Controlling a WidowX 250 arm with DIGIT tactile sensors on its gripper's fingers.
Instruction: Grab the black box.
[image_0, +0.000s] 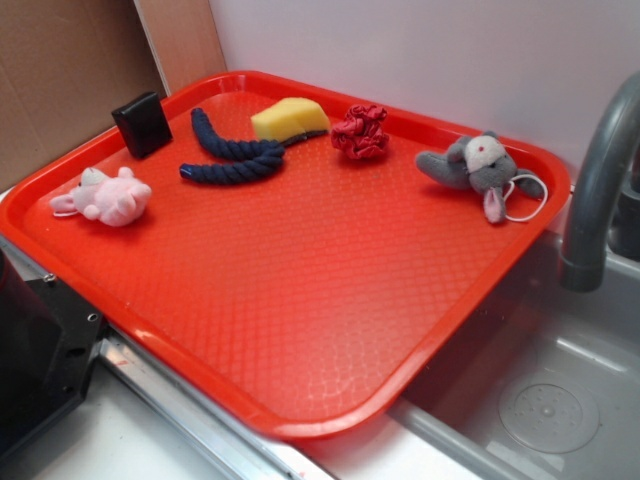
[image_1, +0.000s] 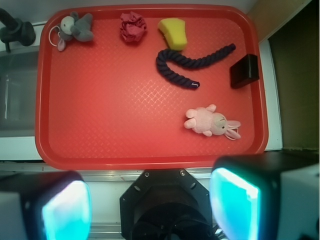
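- Your small matte black squarish box leans against the rim of the red plastic tray, at its far left corner in the exterior view.
- Just beside it lie the dark navy twisted rope and the pink plush bunny.
- Your gripper hangs above the tray's near edge, fingers spread wide, holding nothing.

Glossy textured plastic tray, matte black box, plush toy

Black pincer, glowing cyan pads
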